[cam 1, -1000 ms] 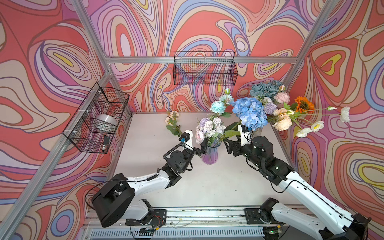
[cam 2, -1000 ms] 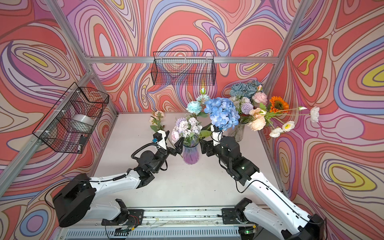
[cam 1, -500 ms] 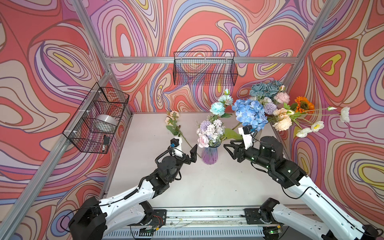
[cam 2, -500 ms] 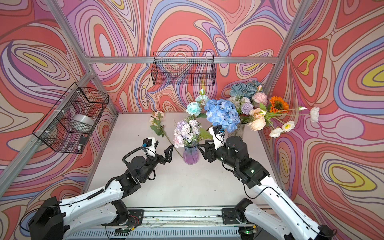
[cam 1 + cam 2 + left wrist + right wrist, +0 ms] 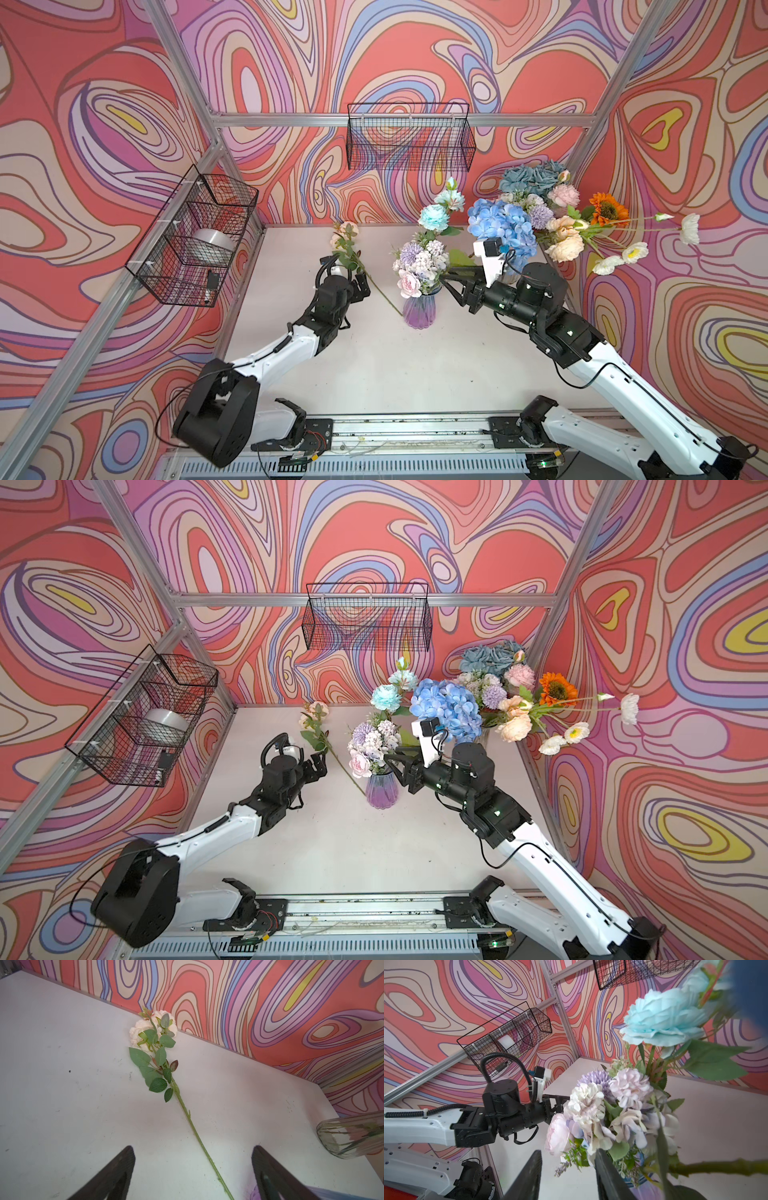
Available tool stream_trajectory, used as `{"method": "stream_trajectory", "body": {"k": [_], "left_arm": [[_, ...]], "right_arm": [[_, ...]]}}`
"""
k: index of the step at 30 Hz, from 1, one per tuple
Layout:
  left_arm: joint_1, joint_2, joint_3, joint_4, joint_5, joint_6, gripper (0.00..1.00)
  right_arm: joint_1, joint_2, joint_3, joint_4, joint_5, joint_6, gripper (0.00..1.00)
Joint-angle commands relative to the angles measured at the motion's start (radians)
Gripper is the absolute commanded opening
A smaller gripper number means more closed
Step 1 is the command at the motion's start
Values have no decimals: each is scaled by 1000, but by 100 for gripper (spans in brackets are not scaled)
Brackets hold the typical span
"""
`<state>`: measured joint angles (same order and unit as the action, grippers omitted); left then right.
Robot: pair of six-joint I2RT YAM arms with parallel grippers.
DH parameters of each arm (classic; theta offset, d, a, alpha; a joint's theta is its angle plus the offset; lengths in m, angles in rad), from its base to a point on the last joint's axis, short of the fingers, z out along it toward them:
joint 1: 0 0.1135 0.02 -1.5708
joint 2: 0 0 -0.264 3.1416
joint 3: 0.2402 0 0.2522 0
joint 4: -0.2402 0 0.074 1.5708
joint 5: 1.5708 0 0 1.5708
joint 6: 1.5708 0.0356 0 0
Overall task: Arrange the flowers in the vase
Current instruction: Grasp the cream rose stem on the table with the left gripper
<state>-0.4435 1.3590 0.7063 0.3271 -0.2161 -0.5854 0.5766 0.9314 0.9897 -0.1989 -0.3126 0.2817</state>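
A ribbed purple vase point(image 5: 419, 313) stands at the centre of the white table point(image 5: 395, 374) in both top views. It already holds a bouquet point(image 5: 419, 262) of lilac, white and pink blooms, with a taller pale-blue one above them. Up and to the left of the vase a rose spray point(image 5: 345, 237) lies flat on the table. Its peach blooms are close to the back wall, and its long green stem slants down and right to end just beside the vase's base. The left gripper point(image 5: 361, 286) sits by the middle of that stem. In the left wrist view its dark fingers point(image 5: 124, 1159) are spread wide, released, and the stem runs along the table between them, touching neither. The right gripper point(image 5: 451, 286) points at the bouquet from the right, its tips near the lowest pink bloom. In the right wrist view its fingers point(image 5: 529, 1178) stand parted with only petals and table showing in the gap, so it grasps nothing. A thick, blurred green stem crosses the lower right of that view, outside the fingers, and I cannot tell which bloom it carries. At the upper right of both top views a larger bunch point(image 5: 563, 249) spreads out, led by a blue hydrangea point(image 5: 500, 222). A clear glass vase point(image 5: 351, 1136) with stems inside shows at the right edge of the left wrist view.
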Motion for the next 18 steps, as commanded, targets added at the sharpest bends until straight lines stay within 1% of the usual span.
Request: {"method": "stream_trajectory", "body": {"k": [1, 3, 7, 11, 15, 18], "left_arm": [[22, 117, 154, -167, 50, -46, 89], [27, 200, 248, -266, 29, -43, 92], [28, 355, 385, -370, -34, -37, 99], [29, 486, 523, -490, -101, -53, 100], [29, 568, 595, -514, -86, -83, 100], [29, 601, 610, -496, -73, -121, 100]], "right_arm": [[-3, 12, 21, 75, -12, -15, 44], [-2, 15, 19, 86, -5, -21, 44], [-2, 20, 12, 105, -9, -29, 44], [-1, 21, 4, 113, -2, -40, 45], [-2, 19, -6, 118, 13, -51, 45], [-1, 20, -12, 123, 18, -55, 45]]}}
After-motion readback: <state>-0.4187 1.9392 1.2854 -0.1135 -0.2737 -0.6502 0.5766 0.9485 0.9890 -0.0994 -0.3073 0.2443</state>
